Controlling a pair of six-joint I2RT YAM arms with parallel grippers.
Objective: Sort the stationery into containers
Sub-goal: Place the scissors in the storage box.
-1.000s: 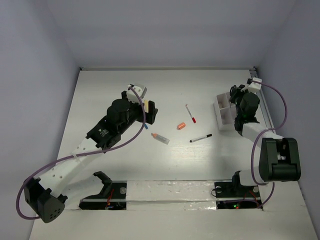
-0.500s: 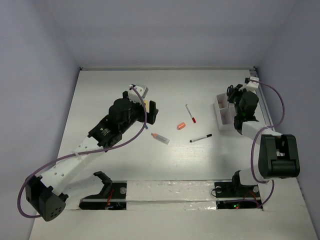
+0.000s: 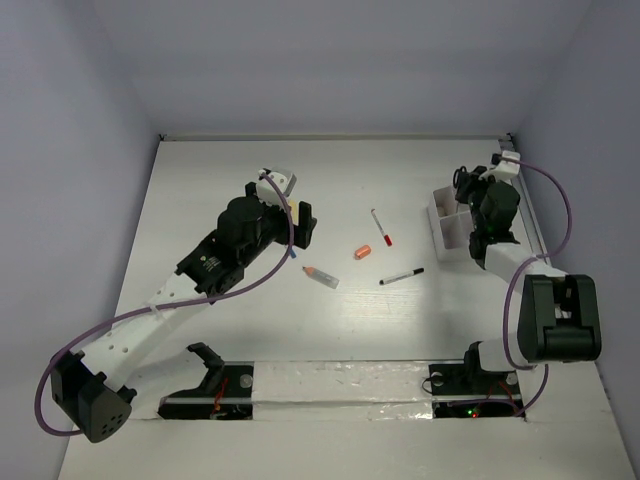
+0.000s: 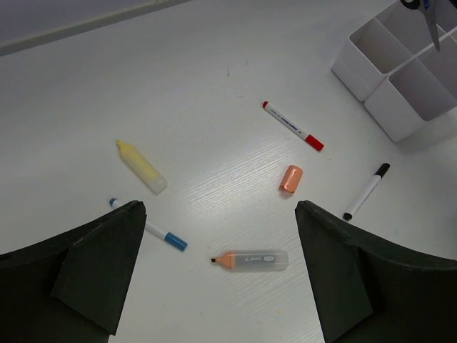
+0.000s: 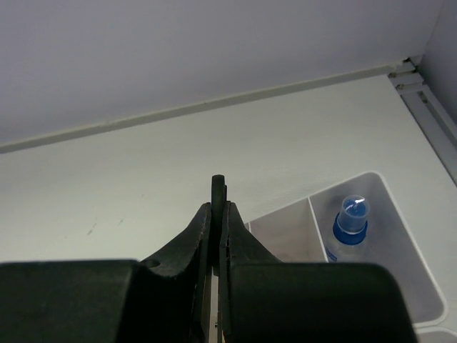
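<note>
My left gripper (image 4: 220, 214) is open and empty above the table, also in the top view (image 3: 297, 228). Below it lie a cream-yellow stick (image 4: 141, 166), a blue-tipped pen (image 4: 150, 230), an orange-tipped crayon (image 4: 250, 260), an orange cap (image 4: 290, 179), a red-capped pen (image 4: 293, 126) and a black marker (image 4: 366, 191). The white organizer box (image 3: 447, 225) stands at the right. My right gripper (image 5: 218, 207) is shut on the black handle of the scissors (image 4: 430, 18), held blades-down over the box (image 4: 371, 71).
A blue-capped bottle (image 5: 350, 218) stands in one far compartment of the box. The white walls close the table at the back and right. A metal rail (image 5: 428, 114) runs along the right edge.
My right gripper with the scissors has shifted slightly toward the back over the box. My left gripper held still.
</note>
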